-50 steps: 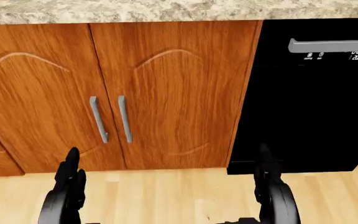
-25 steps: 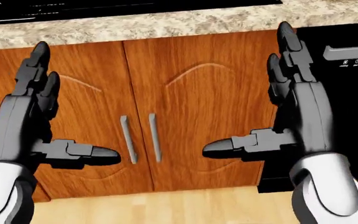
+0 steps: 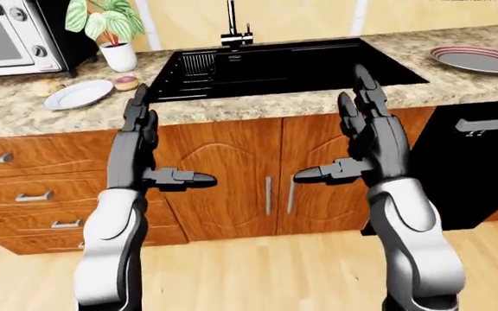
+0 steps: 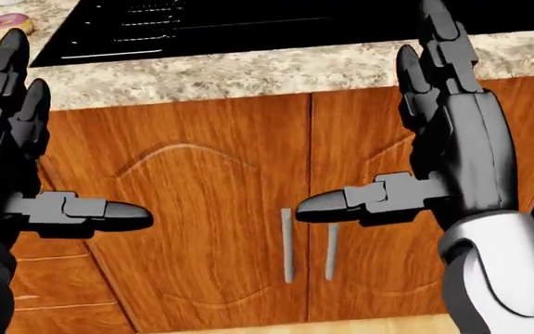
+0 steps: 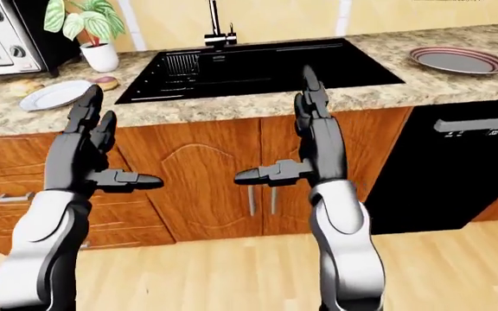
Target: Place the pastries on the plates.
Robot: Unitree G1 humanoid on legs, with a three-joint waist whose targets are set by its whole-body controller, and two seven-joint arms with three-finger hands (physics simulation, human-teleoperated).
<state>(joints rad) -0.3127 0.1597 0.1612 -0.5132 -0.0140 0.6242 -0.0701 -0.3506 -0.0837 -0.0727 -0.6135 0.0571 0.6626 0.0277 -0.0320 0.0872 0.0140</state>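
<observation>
Microwave point(image 3: 7, 35): cut off by the left-eye view's left and top edges. Striped plate point(image 3: 480, 59): clipped at the right edge. Small item point(image 3: 45, 86) on the worktop point(image 3: 24, 113), left of the white plate point(image 3: 78, 94): too small to identify. Left hand point(image 4: 12, 160): partly cut by the head view's left edge.

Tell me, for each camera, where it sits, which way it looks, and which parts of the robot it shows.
Left-eye view: on the head, facing the counter with sink, white plate and striped plate; shows left hand and right hand, both open.
Head view: on the head, aimed at the cabinet doors, with a narrower view; both hands close.
Right-eye view: the left eye's twin, nearly the same picture.
</observation>
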